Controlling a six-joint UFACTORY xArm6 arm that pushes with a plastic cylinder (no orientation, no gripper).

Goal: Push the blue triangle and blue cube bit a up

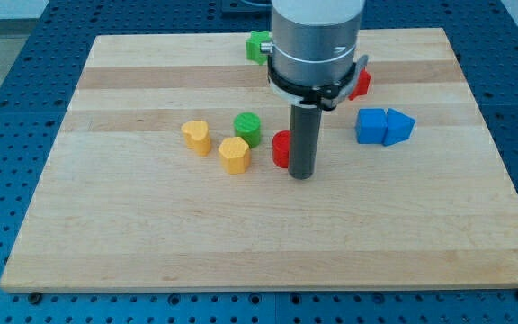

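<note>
The blue cube (370, 127) and the blue triangle (399, 127) sit side by side and touching, right of the board's middle, the triangle on the view's right. My tip (301, 175) is down on the board to their lower left, a short gap away from the cube. It stands right against a red block (281, 149), which the rod partly hides.
A green cylinder (247, 129), a yellow hexagonal block (234, 155) and a yellow heart-shaped block (197, 137) lie left of the tip. A green block (258, 46) sits at the top edge and another red block (360, 84) shows beside the arm. The wooden board (151, 234) ends at blue perforated table.
</note>
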